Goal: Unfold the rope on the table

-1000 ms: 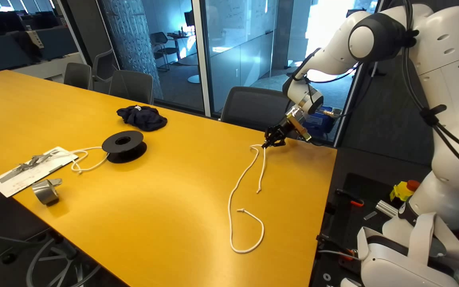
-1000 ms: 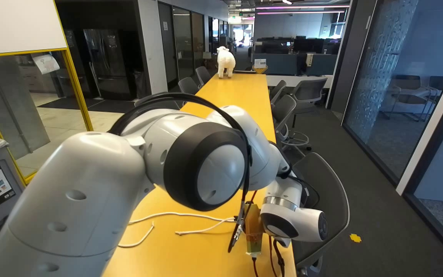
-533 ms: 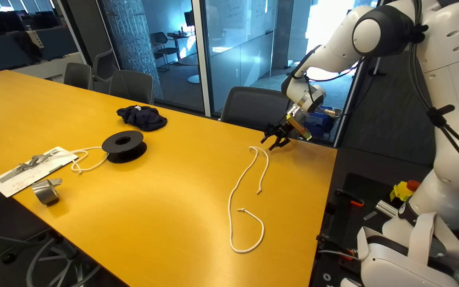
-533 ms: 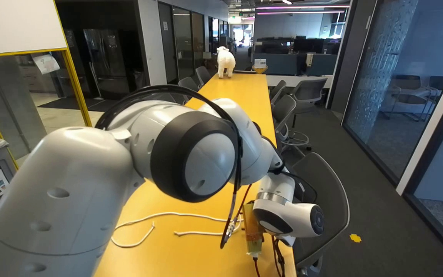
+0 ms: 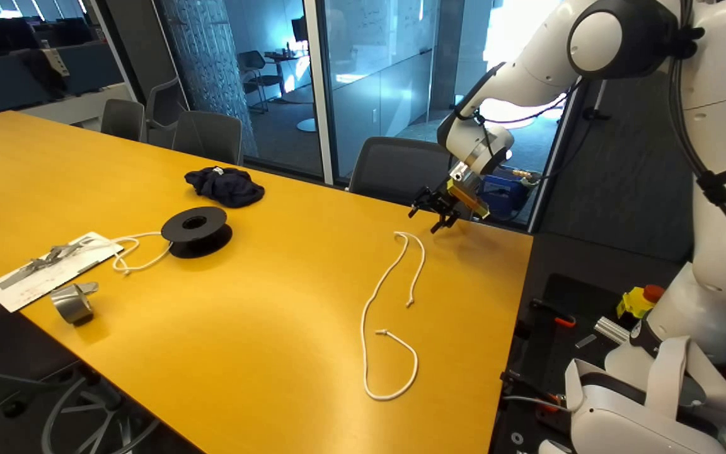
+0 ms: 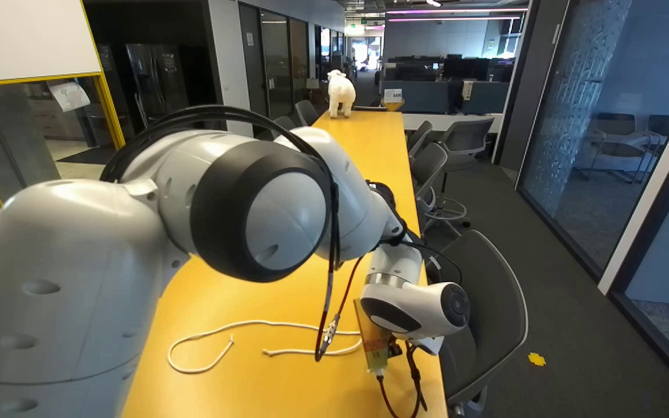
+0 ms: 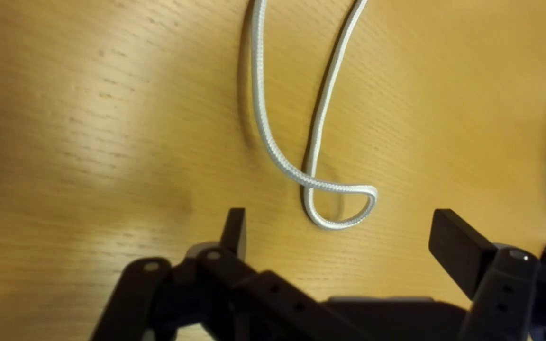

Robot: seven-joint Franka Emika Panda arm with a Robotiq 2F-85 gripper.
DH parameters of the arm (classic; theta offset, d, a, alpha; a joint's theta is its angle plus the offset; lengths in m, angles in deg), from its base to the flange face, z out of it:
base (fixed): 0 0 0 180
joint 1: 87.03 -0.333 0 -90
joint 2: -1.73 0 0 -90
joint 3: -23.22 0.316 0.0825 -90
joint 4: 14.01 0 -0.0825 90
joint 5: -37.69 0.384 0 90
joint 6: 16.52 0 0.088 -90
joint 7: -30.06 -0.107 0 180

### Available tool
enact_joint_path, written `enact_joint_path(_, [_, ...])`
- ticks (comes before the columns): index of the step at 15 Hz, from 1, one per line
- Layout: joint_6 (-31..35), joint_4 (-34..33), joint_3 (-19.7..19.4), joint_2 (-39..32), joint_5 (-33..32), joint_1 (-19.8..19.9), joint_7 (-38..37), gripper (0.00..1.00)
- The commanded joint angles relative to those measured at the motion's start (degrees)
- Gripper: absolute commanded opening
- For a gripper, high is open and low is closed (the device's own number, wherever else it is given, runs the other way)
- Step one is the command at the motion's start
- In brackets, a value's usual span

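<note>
The gripper (image 5: pixel 423 223) hangs low over the glossy yellow-orange table (image 5: pixel 262 353), its two black fingers (image 7: pixel 460 251) standing wide apart; exactly how high above the top they are, I can't judge. The rope (image 7: pixel 308 180) lies on the table just in front of the gripper, near it but apart from both fingers. Closest to the gripper is the doubled-over part, and in the wrist view I see the rope crossing itself there in a small loop, which shows between the two fingers with table on either side of it. From that loop two strands run away from the gripper: a short one, ending not far off, and a long one that wanders farther out, curves round in a hook and has its tip lying partway back toward the gripper. In an exterior view the arm (image 6: pixel 358 203) and a yellowish box (image 6: pixel 373 345) beside its wrist hide most of the gripper, and the loop is behind them. Well apart from the gripper, on the same table, sit a black spool (image 5: pixel 194 236), a bundle of dark cloth (image 5: pixel 225 188) and a silver roll (image 5: pixel 72 306), the roll being the farthest of the three from it.
</note>
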Motion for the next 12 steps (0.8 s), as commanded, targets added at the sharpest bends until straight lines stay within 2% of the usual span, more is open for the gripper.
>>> enact_joint_path(1, [4.7, 4.1, 0.8, 5.4, -1.9, -3.9, -2.0, 1.0])
enact_joint_path(3, [7.1, 5.9, 0.9, 8.3, -5.1, -6.6, -3.4, 1.0])
enact_joint_path(4, [8.2, 7.3, 0.7, 10.2, -8.6, -8.1, -4.4, 1.0])
enact_joint_path(6, [6.6, 10.6, -1.1, 14.8, -19.9, -11.6, -9.0, 1.0])
enact_joint_path(9, [4.6, 16.0, -8.8, 22.2, -34.6, -20.7, -15.3, 1.0])
enact_joint_path(12, [5.0, 20.5, -18.4, 28.1, -49.4, -31.2, -19.9, 1.0])
